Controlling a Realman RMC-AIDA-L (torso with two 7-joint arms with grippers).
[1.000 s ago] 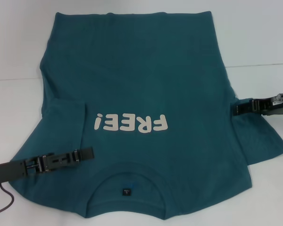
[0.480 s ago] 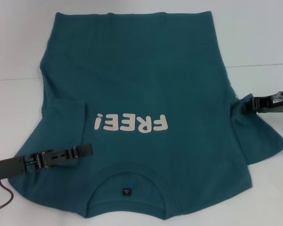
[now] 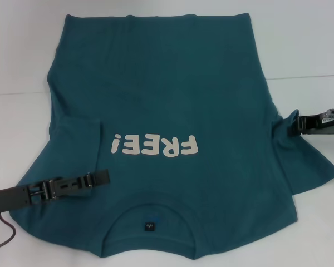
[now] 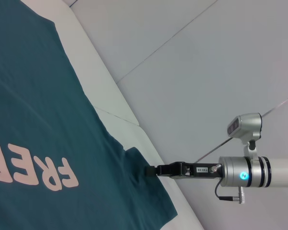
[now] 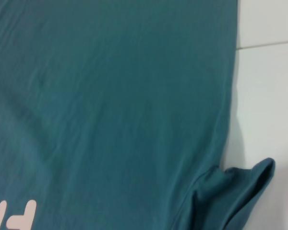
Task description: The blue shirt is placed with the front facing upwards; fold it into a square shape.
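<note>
Blue shirt (image 3: 167, 111) flat, print up, collar toward robot. R gripper (image 3: 294, 125) at its side's sleeve edge, cloth bunched at the tip; shirt body lies inboard of it. It's pinching shut on the cloth. L gripper (image 3: 103, 177) over folded-in sleeve, state unclear.

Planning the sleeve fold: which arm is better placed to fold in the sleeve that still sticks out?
Right: the right claw is at that sleeve; the left claw is over the blue shirt.

Bright even light, soft faint shadows, slightly hazy focus
</note>
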